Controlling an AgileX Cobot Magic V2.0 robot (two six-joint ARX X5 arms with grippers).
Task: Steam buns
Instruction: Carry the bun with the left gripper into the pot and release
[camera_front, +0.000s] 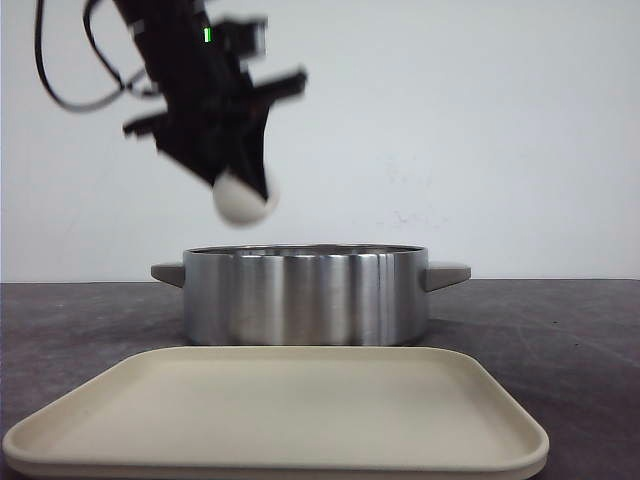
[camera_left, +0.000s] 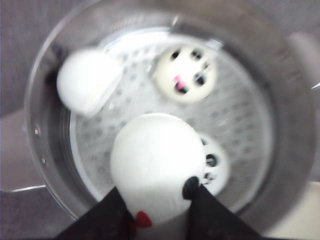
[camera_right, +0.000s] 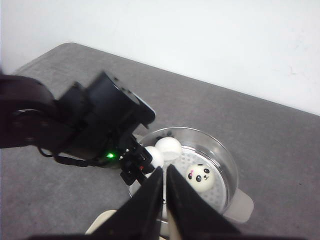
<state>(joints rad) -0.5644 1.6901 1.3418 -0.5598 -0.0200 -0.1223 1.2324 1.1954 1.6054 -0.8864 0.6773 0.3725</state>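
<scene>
The left gripper (camera_front: 240, 195) pinches a round white panda-faced bun (camera_left: 157, 165) directly above the shiny steel steamer pot (camera_front: 305, 295) at the bench's middle (three buns already inside); the right gripper (camera_right: 164, 187), pressed together, waits behind.

Front view: low, near table height, facing forward across the tray (camera_front: 280, 420) to the pot (camera_front: 305, 295) side-on, white wall behind. Left wrist view: close, looking straight down into the pot (camera_left: 45, 150) past the held bun (camera_left: 157, 170). Right wrist view: higher and farther back, angled down on the pot (camera_right: 220, 150) and the left gripper (camera_right: 137, 167). All 3 views share the pot.
</scene>
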